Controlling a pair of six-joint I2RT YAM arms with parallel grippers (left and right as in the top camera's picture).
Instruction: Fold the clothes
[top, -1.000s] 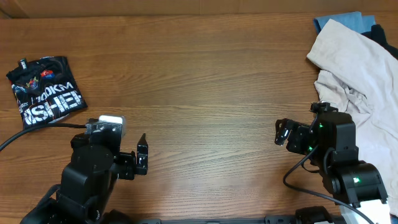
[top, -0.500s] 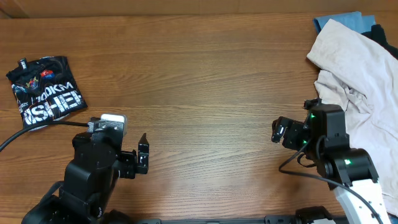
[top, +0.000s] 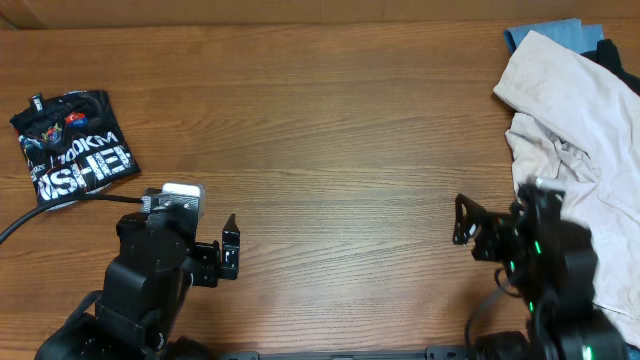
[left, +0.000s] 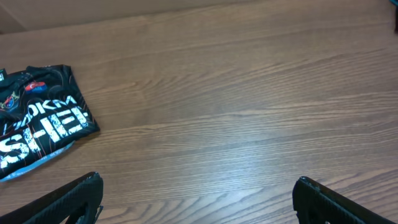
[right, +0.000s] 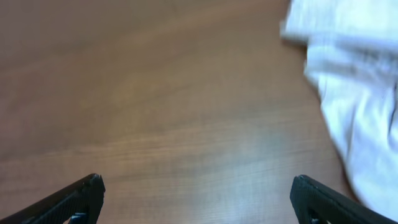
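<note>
The folded T-shirt (top: 75, 148) lies at the table's (top: 340, 120) far left, apparently finished, so the left gripper (left: 198, 190) and right gripper (right: 198, 186) both hover wide and empty, the right near the crumpled cream garment (top: 570, 110), likely next.

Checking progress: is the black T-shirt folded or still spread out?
Folded: the black T-shirt lies as a small compact rectangle, white lettering facing up.
</note>
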